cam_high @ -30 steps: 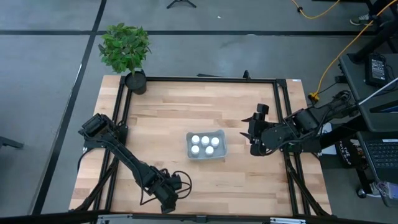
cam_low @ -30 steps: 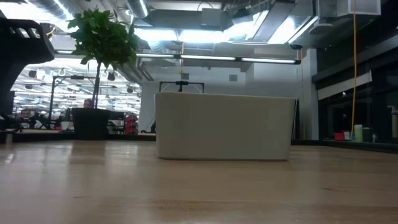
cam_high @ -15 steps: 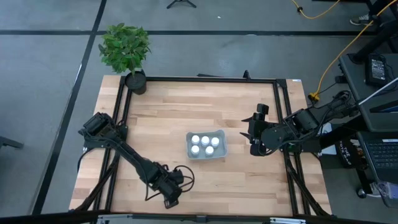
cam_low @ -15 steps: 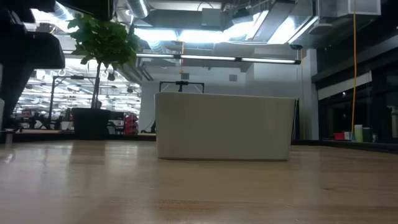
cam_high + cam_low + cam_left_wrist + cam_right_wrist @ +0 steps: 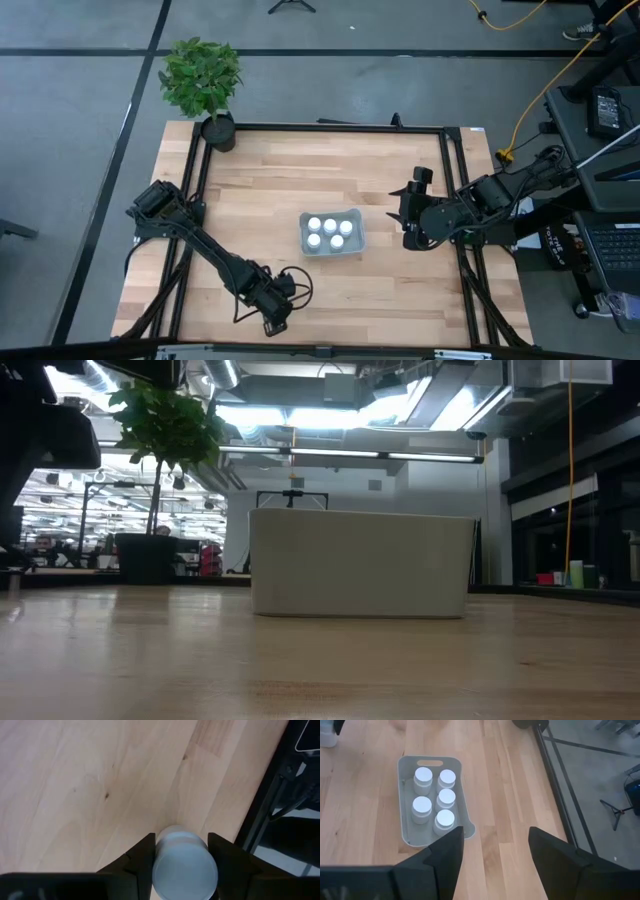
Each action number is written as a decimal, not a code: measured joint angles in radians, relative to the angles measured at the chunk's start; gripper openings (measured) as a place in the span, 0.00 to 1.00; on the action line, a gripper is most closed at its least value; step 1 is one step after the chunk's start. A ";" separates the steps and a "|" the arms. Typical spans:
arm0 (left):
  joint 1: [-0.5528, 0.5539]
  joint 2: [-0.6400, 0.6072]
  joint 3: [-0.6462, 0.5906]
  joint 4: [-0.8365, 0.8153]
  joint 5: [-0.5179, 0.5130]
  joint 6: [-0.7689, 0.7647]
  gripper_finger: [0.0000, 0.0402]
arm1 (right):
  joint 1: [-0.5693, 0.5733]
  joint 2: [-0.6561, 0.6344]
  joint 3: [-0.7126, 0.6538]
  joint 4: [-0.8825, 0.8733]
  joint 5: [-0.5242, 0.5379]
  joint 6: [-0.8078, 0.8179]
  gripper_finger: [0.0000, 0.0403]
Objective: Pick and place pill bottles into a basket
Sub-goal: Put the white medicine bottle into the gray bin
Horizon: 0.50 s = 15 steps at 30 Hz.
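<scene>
A white pill bottle [image 5: 184, 867] stands between the fingers of my left gripper [image 5: 181, 840], which is shut on it close to the table's near edge [image 5: 278, 305]. In the high view the gripper hides the bottle. The pale grey-blue basket [image 5: 332, 232] sits at the table's middle on its flat bottom and holds several white-capped bottles [image 5: 445, 797]. It also shows in the low view [image 5: 360, 565]. To the right of the basket, my right gripper [image 5: 408, 215] waits open, with nothing between its fingers [image 5: 496, 831]. My left gripper pinches the bottle's round side [image 5: 159, 856] between its two fingers, one on each opposite flank. The fingers come from above, pointing down, and the bottle's top end faces up between them. Whether its bottom rests on the wood, I cannot tell.
A potted plant [image 5: 205, 85] stands at the far left corner. Black frame rails [image 5: 447, 170] run along the table's edges, and one [image 5: 270, 795] passes close by the held bottle. Bare wood lies between the left gripper and the basket.
My left gripper has shifted a little away from the table's near edge, and its fingers have shut on the pill bottle. The right arm and the basket have kept still.
</scene>
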 joint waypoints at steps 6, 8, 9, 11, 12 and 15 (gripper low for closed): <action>0.025 0.004 0.025 -0.025 0.009 0.030 0.37 | 0.000 0.000 0.000 -0.002 0.000 -0.001 0.56; 0.050 0.004 0.064 -0.037 0.008 0.077 0.37 | 0.000 0.000 0.000 -0.002 0.000 -0.001 0.56; 0.064 0.004 0.089 -0.050 0.006 0.108 0.37 | 0.000 0.000 0.000 -0.002 0.000 -0.001 0.56; 0.092 0.004 0.143 -0.101 0.000 0.182 0.37 | 0.000 0.000 0.000 -0.002 0.000 -0.001 0.56; 0.108 0.004 0.175 -0.130 -0.003 0.223 0.37 | 0.000 0.000 0.000 -0.002 0.000 -0.001 0.56; 0.160 0.003 0.273 -0.214 -0.015 0.344 0.37 | 0.000 0.000 0.000 -0.002 0.000 -0.001 0.56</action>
